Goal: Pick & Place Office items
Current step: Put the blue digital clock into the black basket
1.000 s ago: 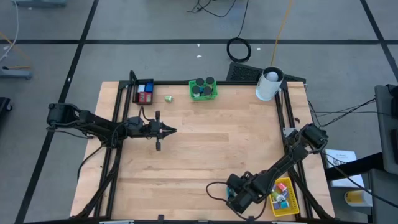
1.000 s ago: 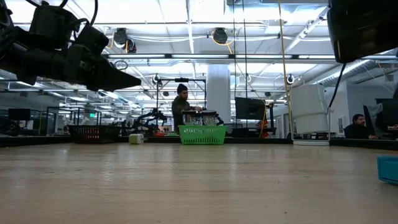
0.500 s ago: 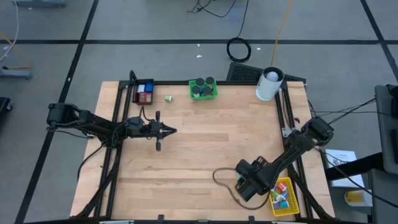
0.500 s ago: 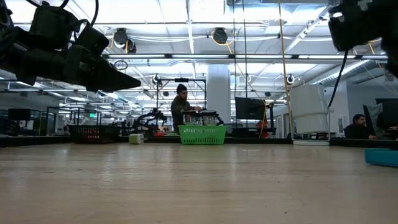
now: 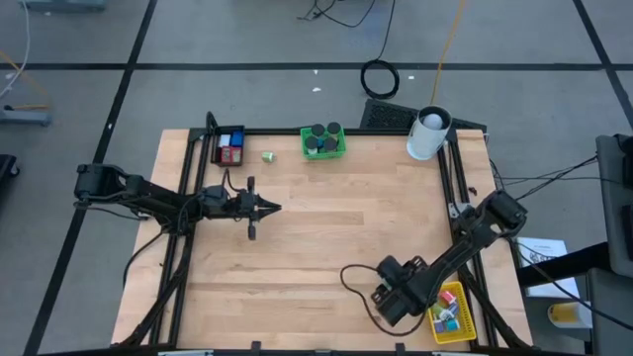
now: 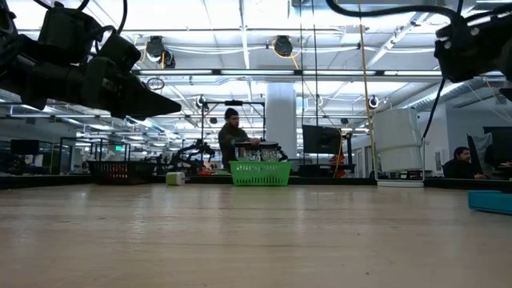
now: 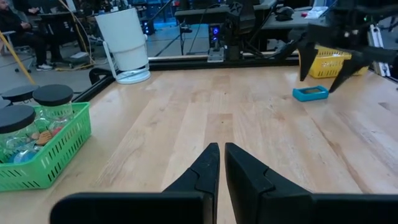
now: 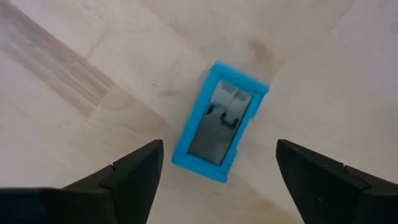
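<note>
Wooden table [image 5: 316,227], blue block [image 8: 219,122] beneath spread right gripper [image 8: 219,167]; left gripper [image 7: 221,163] pressed together, mid-table.

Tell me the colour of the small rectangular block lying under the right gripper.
Bright blue block, with a greyish inset face; the right wrist view shows it best.

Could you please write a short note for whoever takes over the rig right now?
Right gripper: jaws open, hanging above the blue block, which lies flat on the table beside the yellow bin; not gripped.
Left gripper: jaws shut, empty, waiting over the table's left side.
Done: small items lie in the yellow bin, lidded jars stand in the green basket, red and blue blocks sit in the black bin.
Left: the blue block and a small green item between the black bin and the green basket.
</note>
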Robot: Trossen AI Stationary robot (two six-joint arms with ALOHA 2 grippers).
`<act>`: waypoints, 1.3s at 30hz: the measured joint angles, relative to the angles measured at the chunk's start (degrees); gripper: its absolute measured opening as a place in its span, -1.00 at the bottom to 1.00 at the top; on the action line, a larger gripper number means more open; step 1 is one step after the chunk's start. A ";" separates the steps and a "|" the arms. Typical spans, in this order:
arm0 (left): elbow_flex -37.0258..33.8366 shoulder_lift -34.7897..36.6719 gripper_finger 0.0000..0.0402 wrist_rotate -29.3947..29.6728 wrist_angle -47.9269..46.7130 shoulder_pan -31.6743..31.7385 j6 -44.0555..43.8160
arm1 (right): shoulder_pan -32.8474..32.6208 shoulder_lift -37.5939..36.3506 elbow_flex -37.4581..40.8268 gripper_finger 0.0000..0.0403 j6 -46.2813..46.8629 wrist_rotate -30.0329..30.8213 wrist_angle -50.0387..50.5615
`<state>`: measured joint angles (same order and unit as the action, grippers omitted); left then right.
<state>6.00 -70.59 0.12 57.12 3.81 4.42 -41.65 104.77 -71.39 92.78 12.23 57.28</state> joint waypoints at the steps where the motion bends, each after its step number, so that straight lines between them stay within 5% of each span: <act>1: 0.00 0.00 -0.85 0.02 0.00 0.00 -0.02 | -0.03 0.10 0.32 0.50 0.57 -0.09 -0.20; 8: 0.00 0.00 -0.85 0.02 -0.02 0.00 -0.86 | -0.43 0.04 3.98 0.45 2.59 1.27 -5.30; 14: 0.00 0.00 -0.85 0.04 -0.06 0.00 -4.20 | -1.09 -0.04 4.91 0.16 2.87 1.21 -6.80; 20: 0.00 0.00 -0.85 0.12 -0.09 0.00 -15.26 | -1.22 -0.08 4.91 -0.28 -1.95 1.07 -6.67; 24: 0.02 0.00 -0.80 0.39 -0.46 -0.04 -24.49 | -0.11 -0.78 4.93 -0.29 -8.58 1.25 -5.11; 31: 2.87 -2.45 -0.72 1.21 -0.83 -1.72 -25.18 | 7.09 -2.10 4.93 -0.23 -25.14 14.84 -3.32; 35: 8.64 -8.46 -0.71 2.99 -0.69 -4.84 -27.10 | 13.46 -2.10 4.93 -0.23 -37.42 23.34 -12.26; 39: 13.53 -16.15 -0.49 2.91 -0.07 -7.93 -24.24 | 17.97 -2.10 4.93 -0.25 -51.76 30.35 -25.76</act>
<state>19.53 -86.74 3.03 57.06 -4.12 -19.81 -23.68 102.67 -66.46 41.02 42.58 31.51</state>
